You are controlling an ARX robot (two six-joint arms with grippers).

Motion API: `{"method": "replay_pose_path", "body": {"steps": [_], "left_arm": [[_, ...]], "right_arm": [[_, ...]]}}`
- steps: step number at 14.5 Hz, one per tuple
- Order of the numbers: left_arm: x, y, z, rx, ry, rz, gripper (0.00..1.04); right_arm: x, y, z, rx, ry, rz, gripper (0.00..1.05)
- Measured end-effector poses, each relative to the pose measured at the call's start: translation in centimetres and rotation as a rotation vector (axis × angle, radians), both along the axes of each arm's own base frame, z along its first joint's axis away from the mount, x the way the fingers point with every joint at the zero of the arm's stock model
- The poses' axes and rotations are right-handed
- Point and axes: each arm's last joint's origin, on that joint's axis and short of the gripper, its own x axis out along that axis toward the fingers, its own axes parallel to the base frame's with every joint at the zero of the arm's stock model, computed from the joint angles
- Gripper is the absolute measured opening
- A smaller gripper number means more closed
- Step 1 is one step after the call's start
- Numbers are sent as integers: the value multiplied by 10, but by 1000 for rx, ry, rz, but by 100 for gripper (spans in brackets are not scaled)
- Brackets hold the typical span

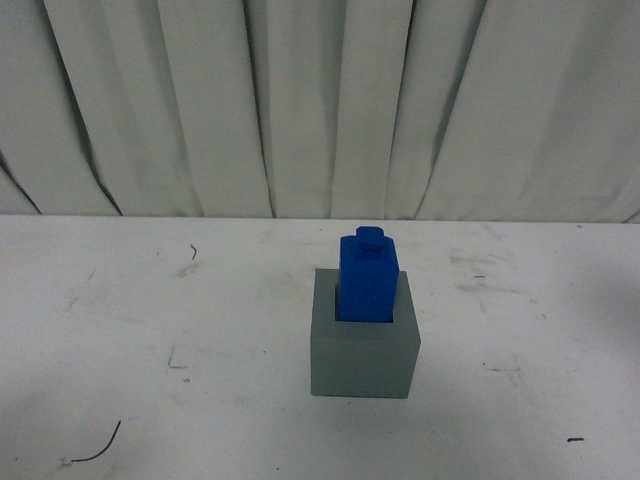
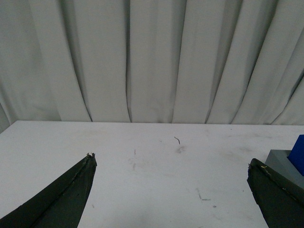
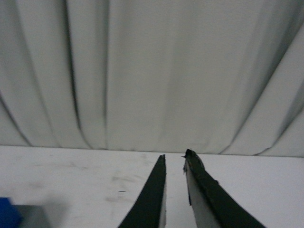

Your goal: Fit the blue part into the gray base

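Note:
The blue part [image 1: 367, 277] stands upright in the recess of the gray base [image 1: 363, 350] on the white table, knob on top, near the middle of the front view. No gripper shows in the front view. In the left wrist view my left gripper [image 2: 171, 161] is open and empty, its fingers wide apart above the table; the gray base [image 2: 283, 162] and a sliver of the blue part [image 2: 299, 153] show at the edge. In the right wrist view my right gripper [image 3: 175, 156] is partly open and empty; the blue part [image 3: 8, 213] and gray base [image 3: 33, 217] show blurred in a corner.
A white pleated curtain [image 1: 320, 100] hangs behind the table [image 1: 150, 330]. The tabletop carries scuffs and small dark marks, with a thin dark strand [image 1: 100, 447] near its front left.

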Motion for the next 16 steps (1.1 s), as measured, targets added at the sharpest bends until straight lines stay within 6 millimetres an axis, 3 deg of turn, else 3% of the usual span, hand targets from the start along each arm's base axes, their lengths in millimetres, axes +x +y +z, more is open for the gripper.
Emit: {"method": "replay_pose_path", "body": {"steps": [1,2,5,16], "left_arm": [[0,0,0,0,0,1,98],[0,0,0,0,1,2,98],[0,0,0,0,1,1,98],[0,0,0,0,1,1,98]], "right_arm": [[-21,3,-10,56,-19,21,8],[-31,3,-15,86,-39,21,2],[-51,2,-39,111,-11,15,2],[-94,2,-67,115,-25,16,2]]}}
